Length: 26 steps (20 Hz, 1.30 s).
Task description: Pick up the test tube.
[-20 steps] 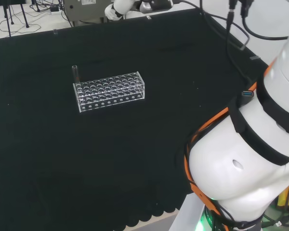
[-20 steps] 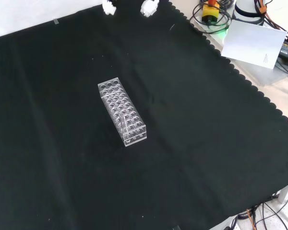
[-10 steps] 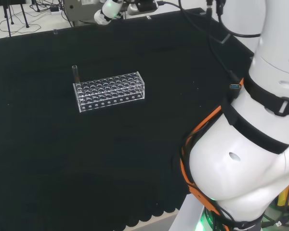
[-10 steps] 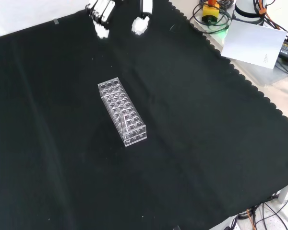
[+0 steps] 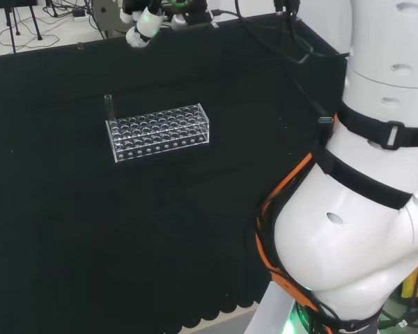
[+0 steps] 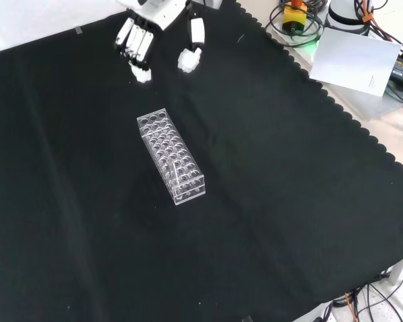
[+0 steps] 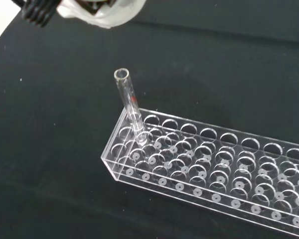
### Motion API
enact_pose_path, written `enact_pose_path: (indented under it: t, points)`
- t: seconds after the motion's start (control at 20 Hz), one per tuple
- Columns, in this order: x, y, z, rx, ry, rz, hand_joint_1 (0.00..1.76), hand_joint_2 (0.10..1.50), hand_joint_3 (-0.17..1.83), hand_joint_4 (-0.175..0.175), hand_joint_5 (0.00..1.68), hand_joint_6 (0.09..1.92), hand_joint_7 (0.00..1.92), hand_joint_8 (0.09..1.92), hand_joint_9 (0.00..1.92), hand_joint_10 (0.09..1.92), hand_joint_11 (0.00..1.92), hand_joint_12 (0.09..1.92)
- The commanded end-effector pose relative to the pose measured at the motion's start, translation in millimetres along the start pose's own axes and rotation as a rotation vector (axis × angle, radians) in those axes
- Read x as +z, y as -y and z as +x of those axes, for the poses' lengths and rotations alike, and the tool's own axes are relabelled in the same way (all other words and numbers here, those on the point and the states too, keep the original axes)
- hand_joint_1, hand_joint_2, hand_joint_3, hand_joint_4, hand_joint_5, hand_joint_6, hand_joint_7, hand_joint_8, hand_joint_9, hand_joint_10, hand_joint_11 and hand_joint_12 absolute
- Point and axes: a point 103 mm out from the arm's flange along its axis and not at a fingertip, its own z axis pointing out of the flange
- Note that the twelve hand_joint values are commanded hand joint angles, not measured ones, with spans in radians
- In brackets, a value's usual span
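Observation:
A clear test tube (image 5: 109, 106) stands upright in a corner hole at the left end of a clear plastic rack (image 5: 159, 131) in the head view. The wrist view shows the tube (image 7: 129, 101) close up, with a small red mark on its side, rising from the rack (image 7: 214, 172). The black and white hand (image 6: 136, 41) hangs above the cloth beyond the rack's (image 6: 170, 155) far end in the front view, fingers partly bent and spread from the thumb, holding nothing. In the head view the hand (image 5: 143, 25) is behind the rack, apart from it.
Black cloth (image 6: 289, 201) covers the bench, with a scalloped edge at the front view's right. Cables and a white sheet (image 6: 354, 60) lie off the cloth there. The arm's big white links (image 5: 355, 209) fill the head view's right.
The hand has come farther into the front view from the top, toward the rack's far end. In the head view the arm's links have swung and the hand has moved left.

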Motion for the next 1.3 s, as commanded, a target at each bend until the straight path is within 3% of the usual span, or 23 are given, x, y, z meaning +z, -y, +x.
enact_pose_path:
  t: [0.05,0.9,1.3]
  points:
    - [18.9,-26.3,6.2,-0.031,0.024,0.064,0.9,0.7,0.67,-0.175,0.33,0.6,0.48,0.95,0.5,0.93,0.23,1.5]
    - [51.3,-81.9,10.1,-0.052,0.041,0.163,0.92,0.7,0.69,-0.175,0.32,0.68,0.5,0.96,0.52,0.93,0.25,1.49]
    - [69.3,-103.0,11.1,-0.055,0.051,0.198,0.94,0.67,0.72,-0.175,0.36,0.75,0.59,0.96,0.56,0.92,0.29,1.48]
